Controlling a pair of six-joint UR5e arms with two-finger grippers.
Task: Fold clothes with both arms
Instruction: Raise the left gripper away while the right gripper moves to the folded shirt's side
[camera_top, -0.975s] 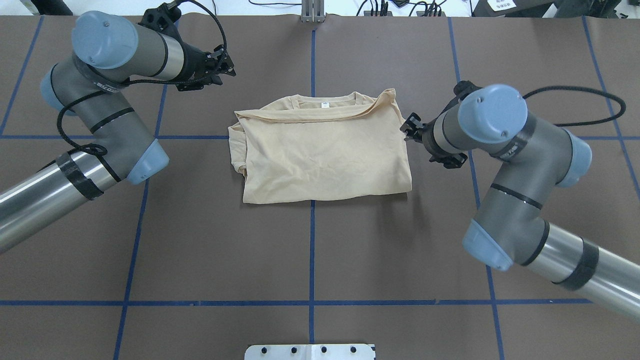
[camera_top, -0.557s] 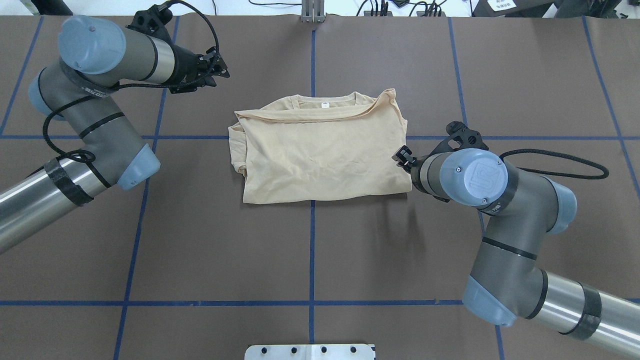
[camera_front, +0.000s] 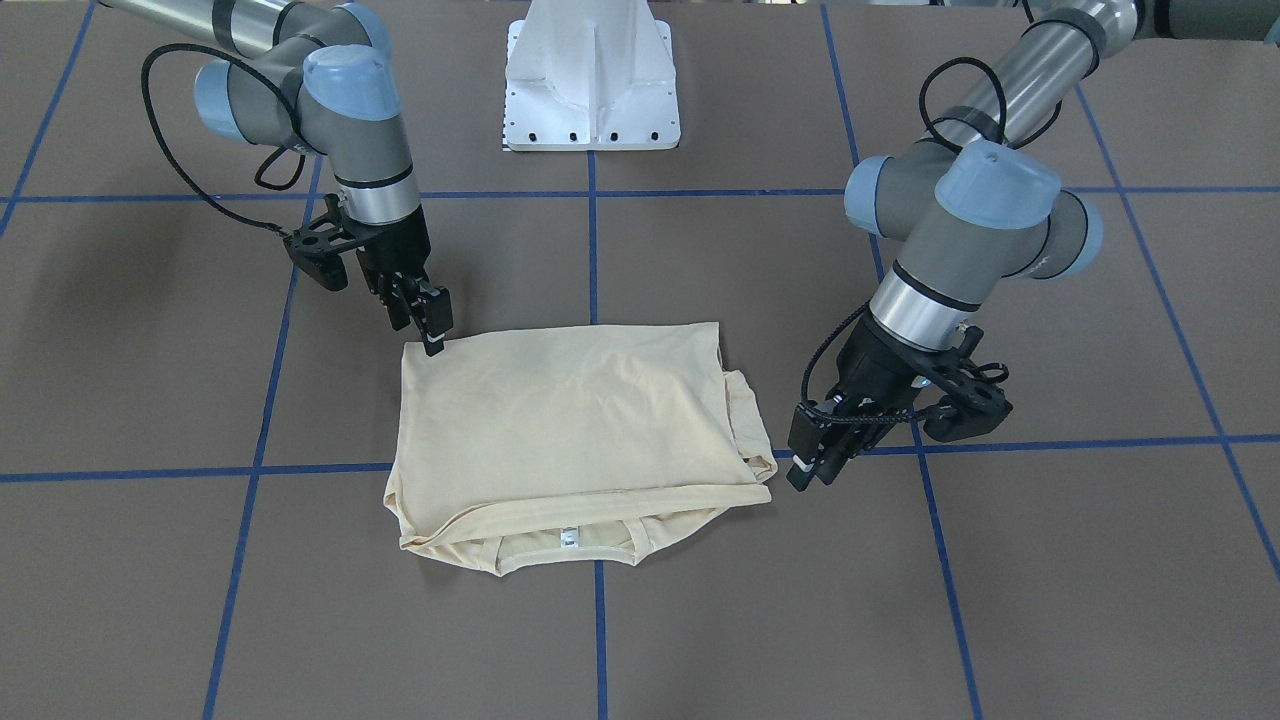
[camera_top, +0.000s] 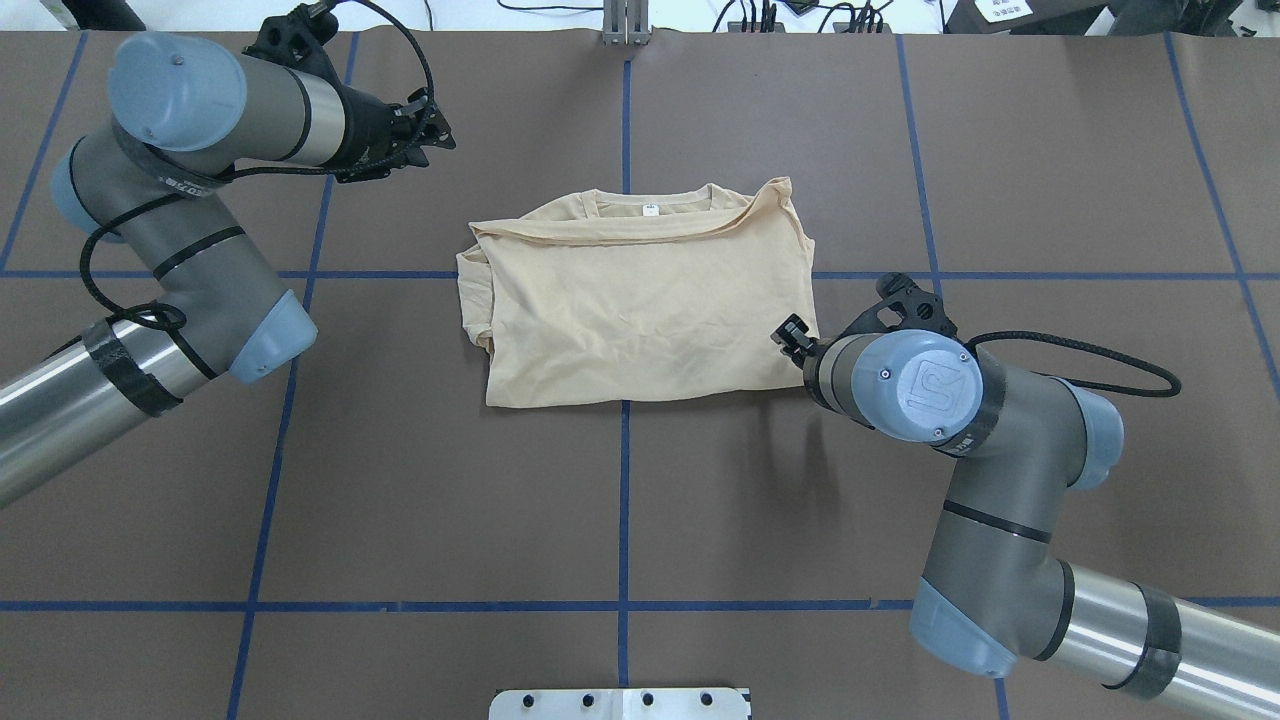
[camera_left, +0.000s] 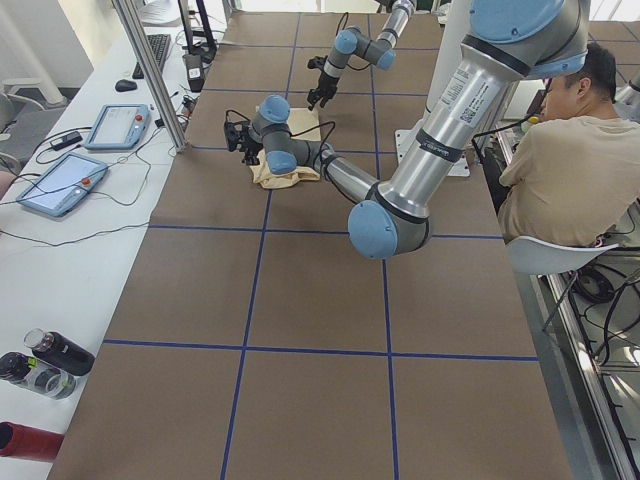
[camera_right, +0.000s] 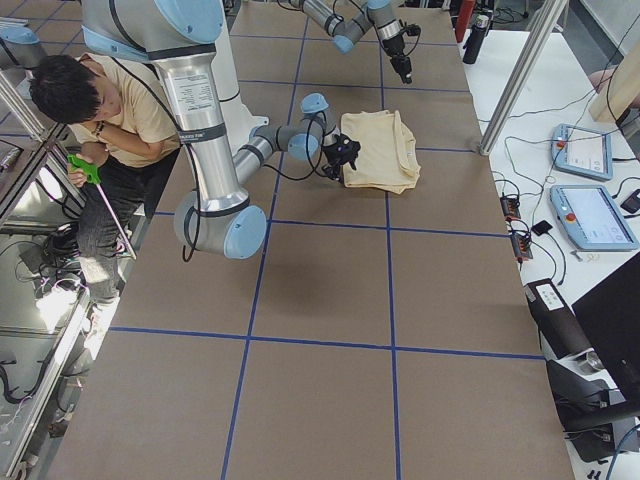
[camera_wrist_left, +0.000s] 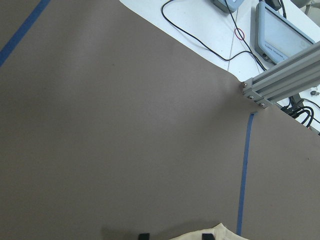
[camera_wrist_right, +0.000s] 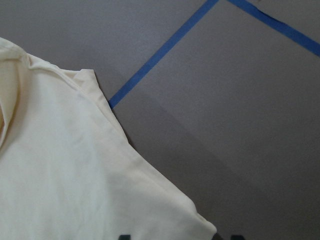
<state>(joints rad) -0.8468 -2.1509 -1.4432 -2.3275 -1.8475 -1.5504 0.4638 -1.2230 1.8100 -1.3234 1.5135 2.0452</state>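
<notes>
The clothes are one cream-yellow shirt (camera_top: 640, 310), folded into a rough rectangle at mid-table. Its collar and white neck label (camera_top: 650, 210) face away from the robot, and the print is hidden. My right gripper (camera_front: 432, 335) points down at the shirt's corner nearest the robot on its right side. In the right wrist view that corner of the shirt (camera_wrist_right: 65, 175) lies between the parted fingertips, and the gripper is open. My left gripper (camera_front: 805, 470) hangs open just off the collar-side left corner of the shirt (camera_front: 560, 420), holding nothing. In the left wrist view a sliver of the shirt (camera_wrist_left: 216, 231) shows.
Blue tape lines grid the brown table. The white pedestal base (camera_front: 592, 90) stands at the robot's edge. An aluminium post (camera_wrist_left: 280, 82) rises at the far edge. A seated person (camera_left: 560, 170) is beside the table, and tablets (camera_right: 590, 215) lie on the side bench.
My right arm has swung along the shirt's right edge, from beside its middle to the corner nearest the robot. The left arm has shifted slightly outward. The shirt has not moved.
</notes>
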